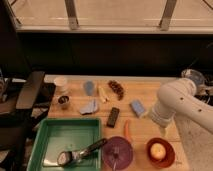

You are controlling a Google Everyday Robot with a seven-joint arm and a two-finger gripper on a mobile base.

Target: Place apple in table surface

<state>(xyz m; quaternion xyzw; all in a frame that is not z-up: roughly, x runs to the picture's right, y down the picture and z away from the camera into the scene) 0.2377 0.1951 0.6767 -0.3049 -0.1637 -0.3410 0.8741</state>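
**Apple in bowl, end effector beyond it, not yet gripped**

Obs.: The apple (158, 149) sits in the red bowl (171, 156) at the near right corner of the desk (150, 90). It lies fully inside the rim, pale side up, and nothing touches it. It is round, so there is no long axis to line up with and any approach angle should do.

Relation: From where I stand, the end effector (157, 121) hangs at the tip of the white arm, which bends in from the right. It is on the far side of the bowl, close to it but apart from the apple. The apple lies toward the near edge of the desk from the end effector, almost in line with it. This is the only arm, so there is no choice of reach.

End effector state: The arm's own bulk hides its working end. I cannot tell whether it is spread or pressed together. It does not appear to hold or touch anything.

Surroundings: An orange carrot (127, 131) lies behind and left of the bowl, with the purple plate (125, 159) in front of it. A blue packet (137, 107) sits farther back.

Judgement: The pick is not yet made. The next move probably calls for a drop toward the near edge and into the bowl. The bowl wall may crowd the grip. The bare wood behind the bowl looks like the nearest place to set the apple down.
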